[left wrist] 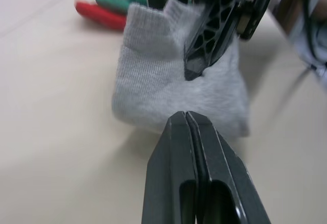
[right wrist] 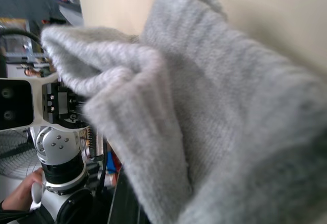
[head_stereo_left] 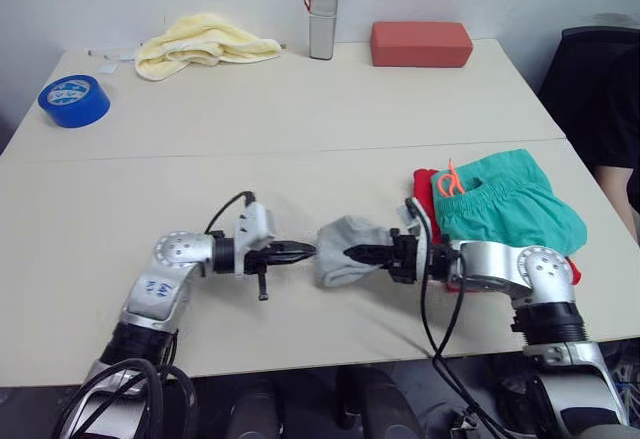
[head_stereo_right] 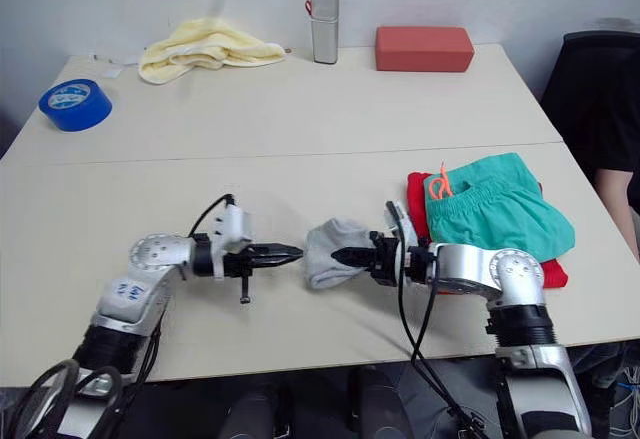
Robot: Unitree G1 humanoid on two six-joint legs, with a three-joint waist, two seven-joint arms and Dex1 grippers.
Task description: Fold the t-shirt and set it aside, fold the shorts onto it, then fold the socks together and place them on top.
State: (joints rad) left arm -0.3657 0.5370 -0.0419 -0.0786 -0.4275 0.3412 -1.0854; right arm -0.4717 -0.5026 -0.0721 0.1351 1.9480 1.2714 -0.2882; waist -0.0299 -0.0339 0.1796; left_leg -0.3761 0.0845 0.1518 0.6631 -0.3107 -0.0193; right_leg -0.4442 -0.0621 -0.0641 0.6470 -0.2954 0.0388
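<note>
My right gripper (head_stereo_left: 352, 253) pinching the grey socks (head_stereo_left: 343, 249) on the desk (head_stereo_left: 300, 119), my left gripper (head_stereo_left: 305, 251) pressed together just beside the socks, shorts (head_stereo_left: 510, 202) atop t-shirt (head_stereo_left: 424, 195) near the socks

Two silver-grey metal forearms with rounded joint housings, left arm (head_stereo_left: 165, 284) marked with small blue lettering. Black ribbed collars at wrists. Glossy black cables looped from wrist modules down past table edge. Left gripper (head_stereo_left: 300, 251) and right gripper (head_stereo_left: 358, 254): paired tapered black plastic fingers, lattice-ribbed.
</note>
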